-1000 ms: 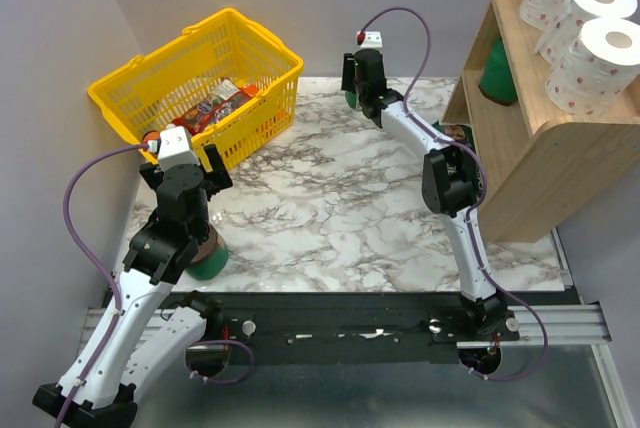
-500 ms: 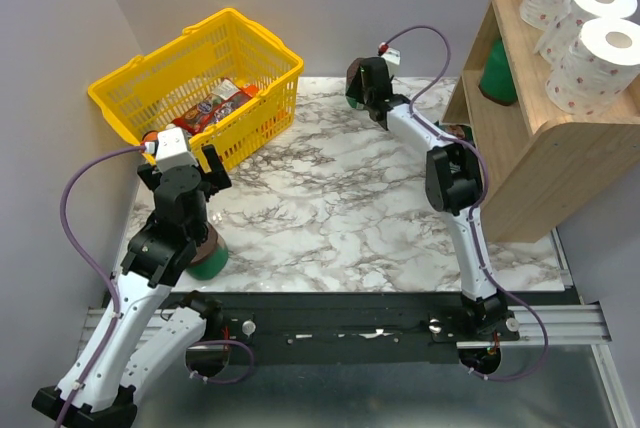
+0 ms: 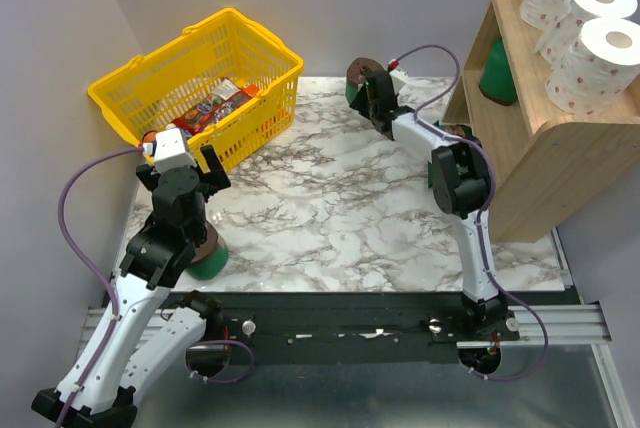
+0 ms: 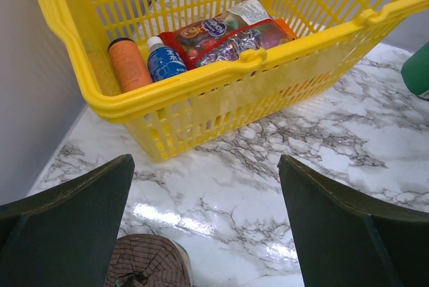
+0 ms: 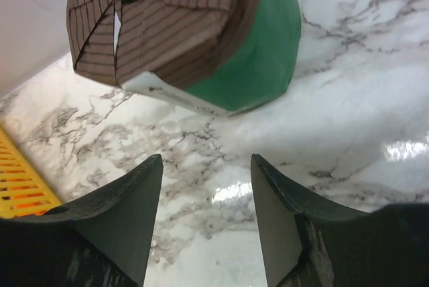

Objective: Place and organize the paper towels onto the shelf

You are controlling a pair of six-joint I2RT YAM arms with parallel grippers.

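Paper towels (image 3: 598, 6): three white rolls in a row atop the shelf (image 3: 540, 163), one green roll (image 3: 497, 72) on its lower tier. Second green roll (image 5: 258, 52) at the far edge of the table (image 3: 330, 198), just ahead of the right gripper (image 5: 206, 213), fingers spread, empty. Left gripper (image 4: 204, 223) likewise spread, empty, above a third green roll (image 4: 149, 270).

Left tool (image 4: 206, 223) open, held high and near; right tool (image 5: 206, 214) open, far forward
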